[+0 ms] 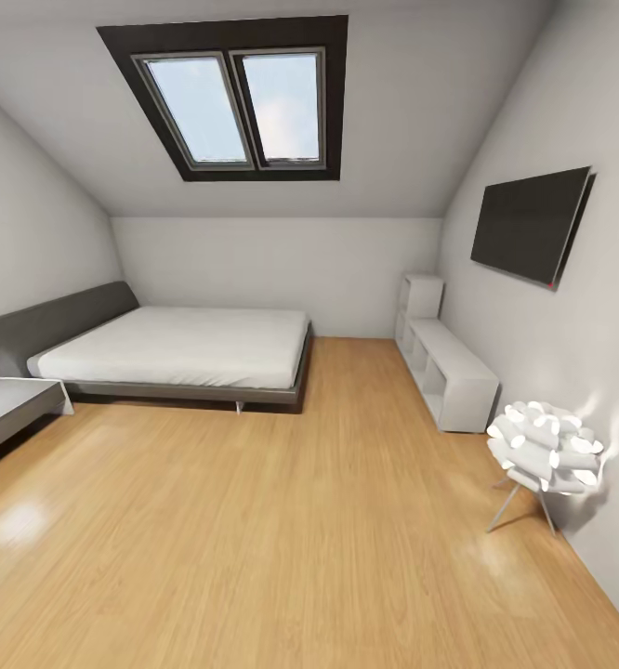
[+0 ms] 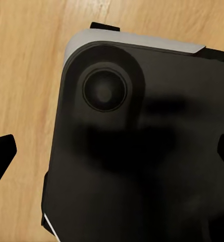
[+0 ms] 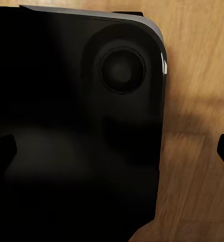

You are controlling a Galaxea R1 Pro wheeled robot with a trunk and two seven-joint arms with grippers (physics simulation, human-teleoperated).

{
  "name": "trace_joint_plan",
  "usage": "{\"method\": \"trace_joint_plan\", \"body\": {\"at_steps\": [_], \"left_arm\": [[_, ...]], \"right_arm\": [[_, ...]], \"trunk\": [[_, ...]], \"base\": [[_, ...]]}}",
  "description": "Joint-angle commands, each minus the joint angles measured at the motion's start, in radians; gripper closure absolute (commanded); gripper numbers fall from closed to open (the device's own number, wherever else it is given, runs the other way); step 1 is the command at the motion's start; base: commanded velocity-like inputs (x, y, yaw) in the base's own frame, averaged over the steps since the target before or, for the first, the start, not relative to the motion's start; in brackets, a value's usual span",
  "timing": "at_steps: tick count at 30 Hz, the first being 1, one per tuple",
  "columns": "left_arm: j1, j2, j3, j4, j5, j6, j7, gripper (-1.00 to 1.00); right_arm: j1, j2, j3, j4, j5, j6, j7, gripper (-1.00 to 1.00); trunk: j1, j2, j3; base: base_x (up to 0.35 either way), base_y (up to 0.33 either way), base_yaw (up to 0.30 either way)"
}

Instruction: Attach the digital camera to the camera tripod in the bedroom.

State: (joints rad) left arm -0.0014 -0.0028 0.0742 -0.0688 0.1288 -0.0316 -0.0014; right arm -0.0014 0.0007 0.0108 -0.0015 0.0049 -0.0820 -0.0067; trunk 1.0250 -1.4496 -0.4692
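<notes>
Scanning: bedroom with bed, skylight, lamp
Progress: nothing attached; finding camera and tripod remains
Left gripper: jaws wide, empty, base between them
Right gripper: jaws wide, empty

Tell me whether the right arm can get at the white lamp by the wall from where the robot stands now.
Probably not yet. The white lamp stands across a stretch of wood floor, well ahead by the right wall. The right wrist view looks down at the robot's dark base, so the arm seems tucked low. Nothing blocks the way; the robot should drive closer.
</notes>
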Motion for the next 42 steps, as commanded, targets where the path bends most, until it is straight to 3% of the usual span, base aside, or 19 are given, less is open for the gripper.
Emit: {"method": "trace_joint_plan", "body": {"at_steps": [1,14,42], "left_arm": [[0.0,0.0,0.007,0.0,0.003,-0.002,0.0,-1.0],[0.0,0.0,0.007,-0.002,0.005,-0.002,0.0,-1.0],[0.0,0.0,0.007,-0.002,0.005,-0.002,0.0,-1.0]], "right_arm": [[0.0,0.001,0.0,0.0,-0.001,-0.004,-0.001,-1.0],[0.0,0.002,-0.005,0.0,-0.008,-0.014,-0.001,-1.0],[0.0,-0.002,0.002,0.0,0.003,-0.01,0.002,-1.0]], "trunk": [[0.0,0.0,-0.001],[0.0,0.0,-0.001],[0.0,0.0,-0.001]], "base": [[0.0,0.0,-0.072],[0.0,0.0,-0.152],[0.0,0.0,-0.007]]}}
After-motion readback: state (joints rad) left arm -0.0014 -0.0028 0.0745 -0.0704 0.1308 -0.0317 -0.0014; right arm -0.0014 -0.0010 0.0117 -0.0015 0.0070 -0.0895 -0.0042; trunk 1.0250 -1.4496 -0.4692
